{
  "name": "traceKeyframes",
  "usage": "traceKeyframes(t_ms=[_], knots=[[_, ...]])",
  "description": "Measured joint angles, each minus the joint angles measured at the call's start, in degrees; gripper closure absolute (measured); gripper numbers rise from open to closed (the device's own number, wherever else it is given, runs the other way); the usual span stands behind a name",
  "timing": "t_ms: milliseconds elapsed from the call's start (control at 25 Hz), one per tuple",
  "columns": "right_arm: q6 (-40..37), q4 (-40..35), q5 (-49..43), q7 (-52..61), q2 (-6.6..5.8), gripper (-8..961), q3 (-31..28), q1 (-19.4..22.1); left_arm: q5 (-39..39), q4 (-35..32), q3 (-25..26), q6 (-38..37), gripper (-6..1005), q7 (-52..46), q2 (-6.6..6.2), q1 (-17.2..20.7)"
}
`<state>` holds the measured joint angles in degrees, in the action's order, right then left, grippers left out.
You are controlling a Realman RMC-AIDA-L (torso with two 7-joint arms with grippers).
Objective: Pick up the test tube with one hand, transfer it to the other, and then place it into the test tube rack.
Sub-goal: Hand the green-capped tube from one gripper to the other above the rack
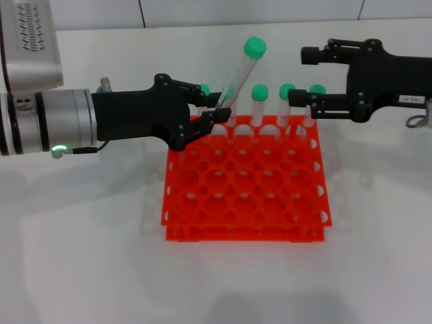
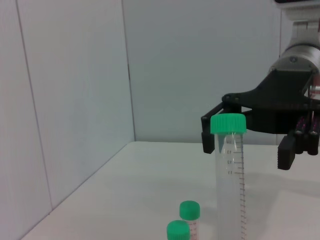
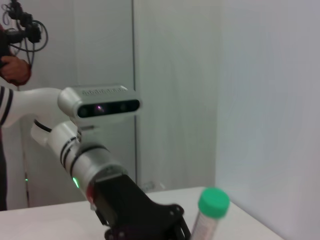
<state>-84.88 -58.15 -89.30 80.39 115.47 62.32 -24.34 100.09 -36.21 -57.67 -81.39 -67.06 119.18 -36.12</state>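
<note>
My left gripper (image 1: 217,109), unlabelled and with a green light on its wrist, is shut on the lower part of the test tube (image 1: 240,73). It holds the tube tilted above the back left of the orange-red rack (image 1: 243,202). The green cap points up and towards my right gripper (image 1: 300,77). That gripper bears a white label and hangs open over the rack's back right, a short way from the cap. The left wrist view shows the tube (image 2: 229,175) upright with the open right gripper (image 2: 248,146) behind it. The right wrist view shows the cap (image 3: 213,201) and the left gripper (image 3: 150,220).
Several other green-capped tubes (image 1: 259,101) stand in the rack's back row, under and between the two grippers. Two of their caps (image 2: 189,210) show in the left wrist view. White table all round, wall behind. A person's arm (image 3: 12,70) shows far off.
</note>
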Motion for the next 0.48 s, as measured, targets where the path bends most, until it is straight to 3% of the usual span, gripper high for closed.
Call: traceKeyframes(t_ms=[480], knots=[[3.3,-0.1,3.0,0.1,0.28,389,5.7,-3.1,0.1,0.0,-0.9,0.0,697,0.0,0.0,0.0]])
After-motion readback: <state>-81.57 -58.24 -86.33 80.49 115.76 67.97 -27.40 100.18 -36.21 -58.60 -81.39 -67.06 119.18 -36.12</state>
